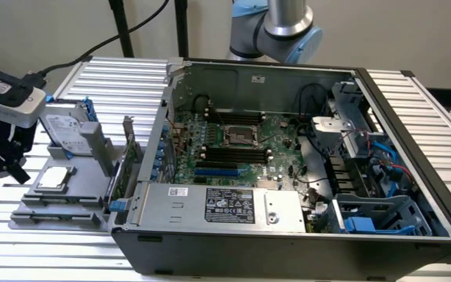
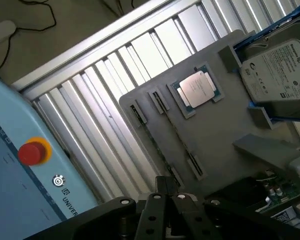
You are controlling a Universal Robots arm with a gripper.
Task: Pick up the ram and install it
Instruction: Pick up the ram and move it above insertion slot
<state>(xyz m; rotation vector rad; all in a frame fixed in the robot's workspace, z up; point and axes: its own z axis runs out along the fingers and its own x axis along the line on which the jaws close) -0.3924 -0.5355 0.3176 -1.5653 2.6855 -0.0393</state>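
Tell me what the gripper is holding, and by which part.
Nothing is held: the gripper is shut with nothing between its fingers, near the gray tray.

Silver arm (image 1: 286, 14) with pale-blue joint caps (image 1: 308, 41) and a black hand (image 2: 168, 198).

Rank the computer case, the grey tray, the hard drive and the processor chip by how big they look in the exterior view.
Largest to smallest:
1. computer case
2. grey tray
3. hard drive
4. processor chip
The tray, drive and chip sit together, so nearness to the camera does not blur their order.
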